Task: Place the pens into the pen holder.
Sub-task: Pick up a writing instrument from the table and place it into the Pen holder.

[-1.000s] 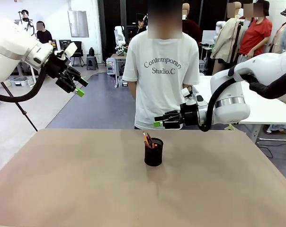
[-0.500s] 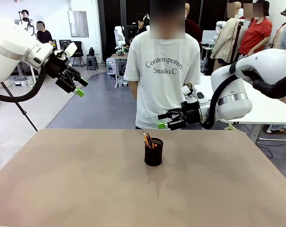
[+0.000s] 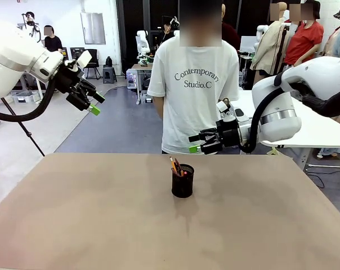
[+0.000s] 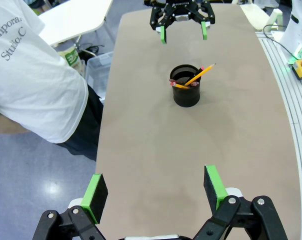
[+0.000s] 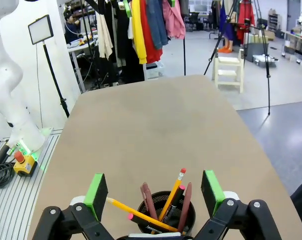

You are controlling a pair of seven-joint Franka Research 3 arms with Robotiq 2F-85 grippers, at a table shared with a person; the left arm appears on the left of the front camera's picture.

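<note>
The pen holder [image 3: 182, 181], a black mesh cup, stands upright near the middle of the brown table [image 3: 74, 225]. Several pens [image 3: 174, 165] lean inside it, among them a yellow pencil [image 5: 173, 192] and maroon sticks [image 5: 185, 199]. My right gripper [image 3: 193, 143] hovers open above and slightly right of the holder, nothing between its fingers. In the right wrist view the right gripper [image 5: 154, 189] looks down past the pen holder [image 5: 190, 210]. My left gripper [image 3: 90, 104] hangs open high at the far left, off the table. From the left gripper [image 4: 155, 190], the pen holder [image 4: 186, 95] is far ahead.
A person in a white T-shirt [image 3: 195, 84] stands at the table's far edge, just behind my right gripper. A white table [image 3: 322, 129] sits behind the right arm. Bare tabletop surrounds the holder.
My right gripper has opened wider and drawn back a little to the right, away from above the holder. The left arm and the holder have not moved.
</note>
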